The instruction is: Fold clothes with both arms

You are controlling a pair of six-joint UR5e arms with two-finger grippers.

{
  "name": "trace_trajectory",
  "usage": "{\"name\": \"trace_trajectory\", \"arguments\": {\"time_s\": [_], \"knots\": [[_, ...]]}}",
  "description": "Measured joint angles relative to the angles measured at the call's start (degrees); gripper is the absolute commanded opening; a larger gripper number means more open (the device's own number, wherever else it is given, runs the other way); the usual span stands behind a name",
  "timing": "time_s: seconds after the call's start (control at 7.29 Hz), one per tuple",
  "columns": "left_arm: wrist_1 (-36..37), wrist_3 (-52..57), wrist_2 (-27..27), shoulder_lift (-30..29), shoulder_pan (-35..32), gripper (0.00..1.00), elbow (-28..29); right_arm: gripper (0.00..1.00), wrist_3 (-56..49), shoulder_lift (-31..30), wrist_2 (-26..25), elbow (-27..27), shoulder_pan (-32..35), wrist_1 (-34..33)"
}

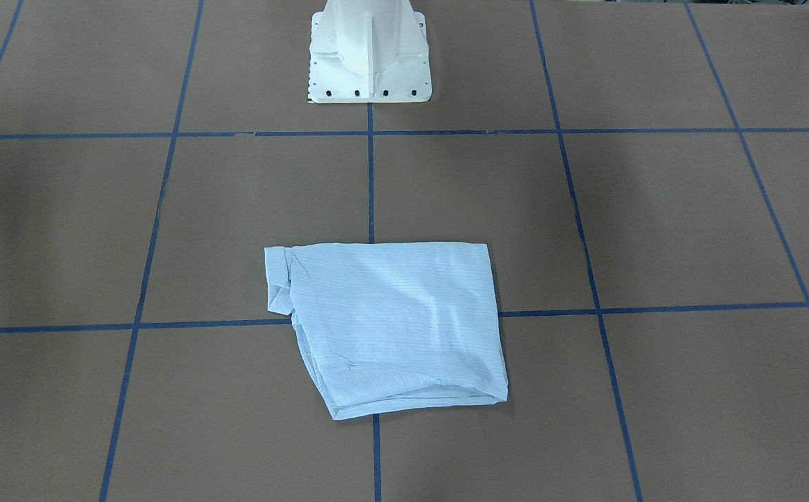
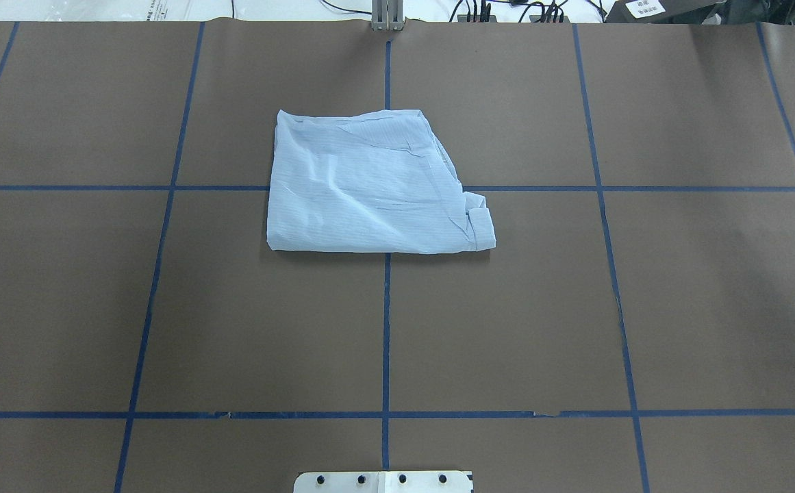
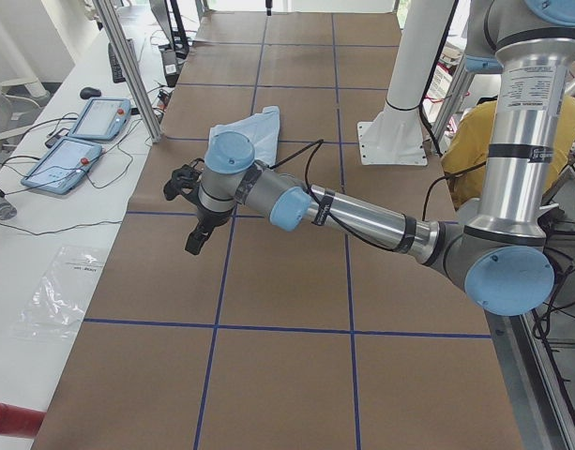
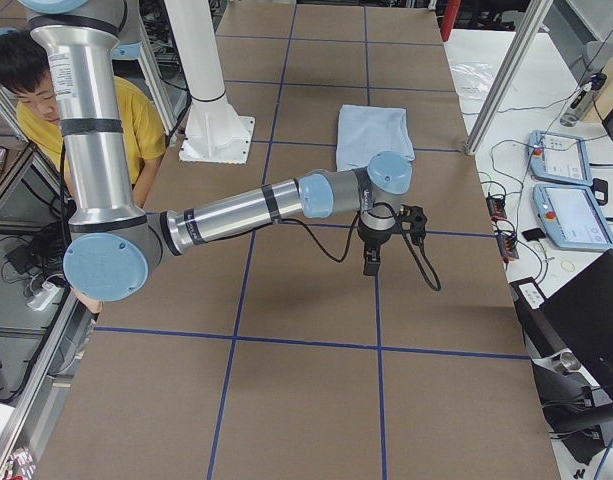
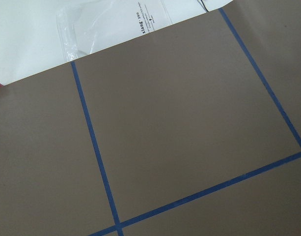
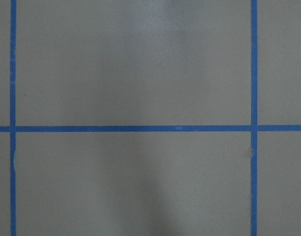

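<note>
The pale blue shirt (image 2: 370, 188) lies folded into a rough, crinkled rectangle of several layers, flat on the brown tabletop (image 2: 507, 329). It sits midway between the tabletop's left and right ends and nearer the far edge than the robot's edge, over a crossing of the blue tape lines. A small folded flap sticks out at its corner toward the robot's right and the robot's edge. Nothing touches the shirt (image 1: 390, 324). Both arms show only in the 2 side views. The left gripper (image 3: 193, 242) hangs fingers-down above bare tabletop toward the left end, close to the far edge and well apart from the shirt (image 3: 259, 131). The right gripper (image 4: 370, 265) hangs the same way toward the right end, also well apart from the shirt (image 4: 374, 135). From these views I cannot tell whether either pair of fingers is apart or together. Each wrist camera shows brown tabletop and blue tape. The left one also takes in the tabletop's edge and a clear plastic bag (image 5: 111, 24) on the white surface beyond. The white pedestal base (image 1: 369, 56) stands at the middle of the robot's edge, with a person in yellow (image 4: 46, 100) behind it. 2 teach pendants (image 4: 566, 190) lie beyond the far edge.
</note>
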Motion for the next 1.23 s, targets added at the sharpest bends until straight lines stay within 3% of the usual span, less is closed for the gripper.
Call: {"name": "trace_trajectory", "arguments": {"time_s": [0.41,1.23], "knots": [[-0.09,0.29,-0.29,1.26,0.00,1.00,-0.29,1.00,0.24,-0.71,0.09,-2.62,0.02,6.70],[-0.09,0.08,-0.35,1.41,0.00,1.00,-1.66,1.00,0.27,-0.51,0.30,-3.02,0.03,8.40]]}}
